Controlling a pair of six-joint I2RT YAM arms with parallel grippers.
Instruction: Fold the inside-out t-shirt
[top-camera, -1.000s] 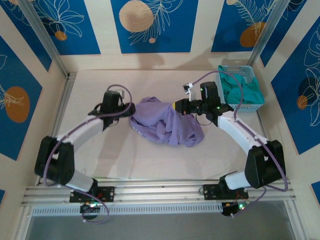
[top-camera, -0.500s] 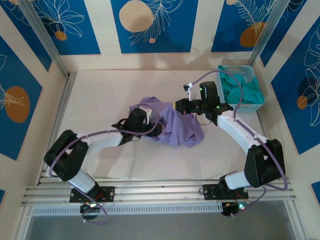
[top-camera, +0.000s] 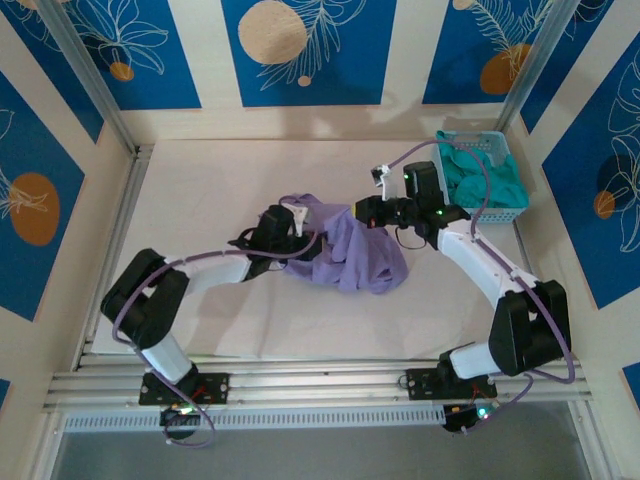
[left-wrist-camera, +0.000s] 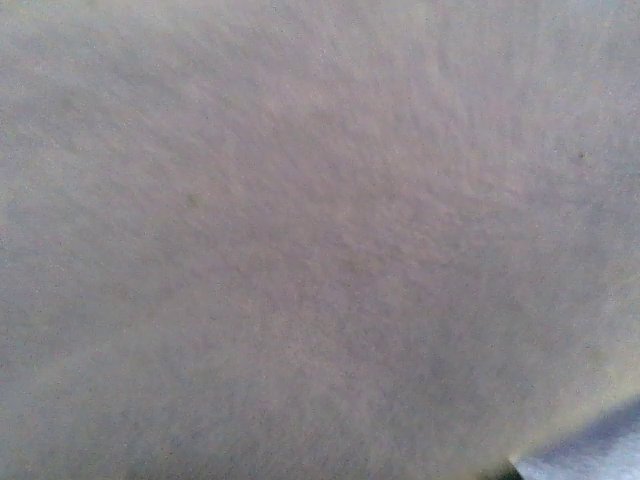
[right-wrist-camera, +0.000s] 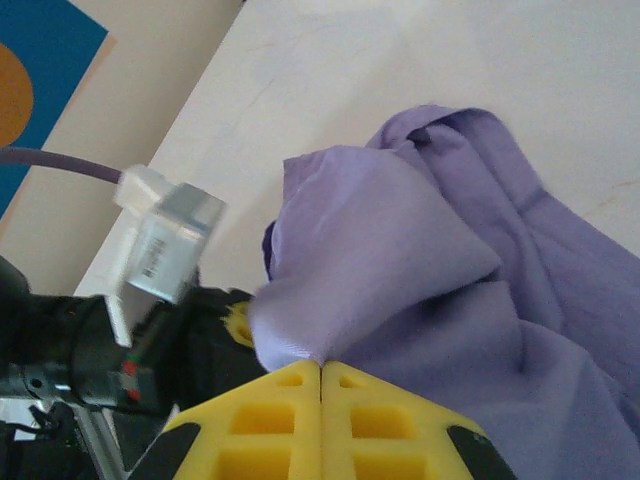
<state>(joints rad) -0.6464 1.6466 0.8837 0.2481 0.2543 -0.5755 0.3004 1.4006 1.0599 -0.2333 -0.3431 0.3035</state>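
Pinches a raised fold of the lavender t-shirt (right-wrist-camera: 400, 240) between the yellow fingers (right-wrist-camera: 270, 425) of the right gripper (right-wrist-camera: 320, 365), pressed tight together on the cloth. Lies bunched in a heap at the middle of the table (top-camera: 200, 180), left gripper (top-camera: 303, 236) pushed into its left side, tips hidden by cloth, so cannot tell whether spread or closed. Holds a teal garment (top-camera: 482, 182) in the basket (top-camera: 476, 137) at the far right, apart from the heap.

The t-shirt (top-camera: 350, 255) lies heaped in the middle of the table (top-camera: 200, 180). A basket (top-camera: 500, 213) with cloth (top-camera: 490, 180) in it sits at the far right corner.
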